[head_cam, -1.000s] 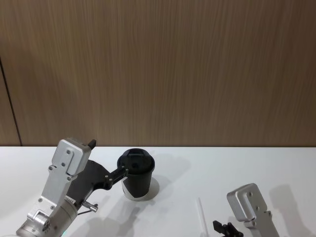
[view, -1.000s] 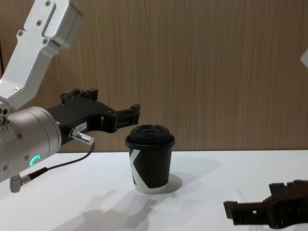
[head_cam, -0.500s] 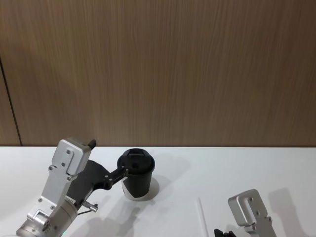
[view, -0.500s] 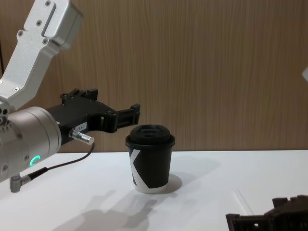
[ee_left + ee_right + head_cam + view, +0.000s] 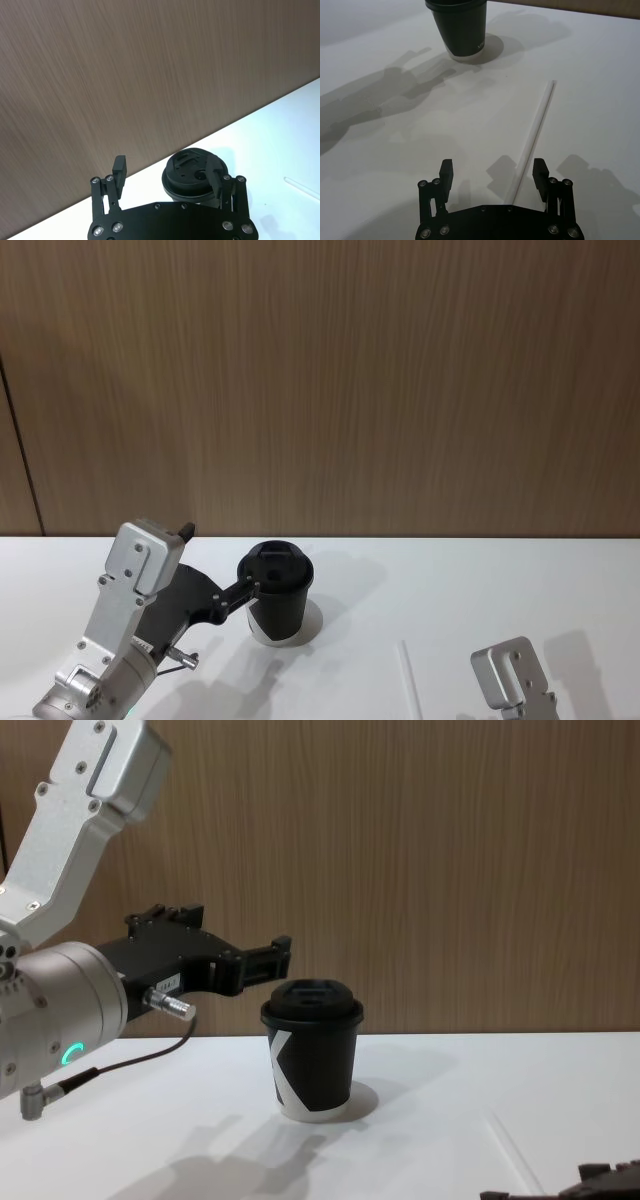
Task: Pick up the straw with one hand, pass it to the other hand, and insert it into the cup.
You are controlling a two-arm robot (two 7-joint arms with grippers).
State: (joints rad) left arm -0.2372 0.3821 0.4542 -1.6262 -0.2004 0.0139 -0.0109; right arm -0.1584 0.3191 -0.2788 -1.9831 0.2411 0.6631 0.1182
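The black cup (image 5: 280, 596) with its lid stands upright on the white table, and its white mark (image 5: 281, 1065) faces the chest view. The white straw (image 5: 408, 680) lies flat to the cup's right, also seen as straw (image 5: 535, 137) and straw (image 5: 514, 1148). My right gripper (image 5: 492, 172) hangs low over the straw's near end, open, with a finger on either side of it and the straw nearer one finger. My left gripper (image 5: 281, 958) hovers open beside and just above the cup lid (image 5: 192, 172), holding nothing.
A wood-panel wall (image 5: 330, 380) closes off the far edge of the table (image 5: 500, 580). Shadows of both arms fall on the white surface left of the straw. The left arm's silver body (image 5: 50, 1010) and its cable take up the left side.
My right gripper has sunk toward the table and drawn back, slipping toward the bottom edge of the head and chest views. The left arm, the cup and the straw have not moved.
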